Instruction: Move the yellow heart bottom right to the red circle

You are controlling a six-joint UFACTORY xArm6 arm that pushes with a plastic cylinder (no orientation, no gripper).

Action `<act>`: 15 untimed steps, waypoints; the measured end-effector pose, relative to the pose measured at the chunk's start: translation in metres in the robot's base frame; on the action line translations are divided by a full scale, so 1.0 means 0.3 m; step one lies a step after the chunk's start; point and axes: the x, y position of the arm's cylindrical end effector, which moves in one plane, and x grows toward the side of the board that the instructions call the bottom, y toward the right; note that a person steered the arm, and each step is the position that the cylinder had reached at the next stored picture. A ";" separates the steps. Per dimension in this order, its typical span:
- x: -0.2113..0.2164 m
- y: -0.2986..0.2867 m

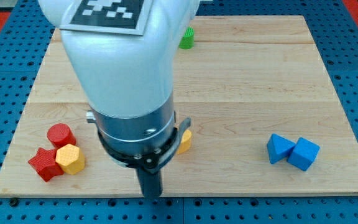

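The yellow heart (184, 142) lies near the middle of the board's lower half, mostly hidden behind my arm's body; only its right edge shows. The red circle (59, 134) sits at the lower left, touching a yellow hexagon (71, 158) and a red star (44, 163). My tip (151, 196) is at the board's bottom edge, below and to the left of the yellow heart and well to the right of the red circle. It is apart from every block.
A green block (187, 38) sits at the view's top centre, partly hidden by the arm. Two blue blocks (280, 149) (304, 154) touch each other at the lower right. The wooden board (260, 81) lies on a blue pegboard.
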 end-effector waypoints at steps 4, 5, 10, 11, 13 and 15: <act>-0.308 0.327; -0.403 0.284; -0.348 0.103; -0.403 -0.008; -0.420 -0.229; -0.442 -0.176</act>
